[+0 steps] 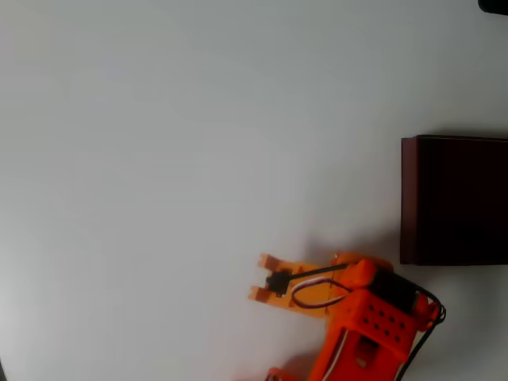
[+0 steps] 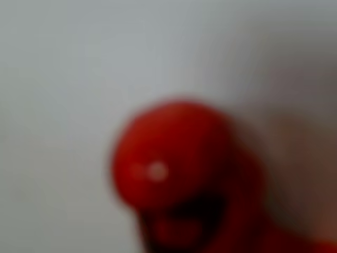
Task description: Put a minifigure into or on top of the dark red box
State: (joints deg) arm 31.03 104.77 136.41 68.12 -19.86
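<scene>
In the overhead view my orange gripper (image 1: 260,278) sits at the lower middle of the white table and points down. Its two fingertips (image 1: 264,259) are hidden beneath the camera mount, only a little open and closing. The wrist view shows a blurred red rounded shape with a dark part below it. This is the minifigure (image 2: 174,168), very close under the camera. From overhead the gripper hides it. The dark red box (image 1: 456,198) rests at the right edge, up and to the right of the gripper, with a nearly black top and a reddish-brown left wall.
The white table (image 1: 159,159) stretches wide to the left and above the gripper. My orange arm (image 1: 369,321) rises from the bottom edge just below the box. A small dark object (image 1: 494,5) sits at the top right corner.
</scene>
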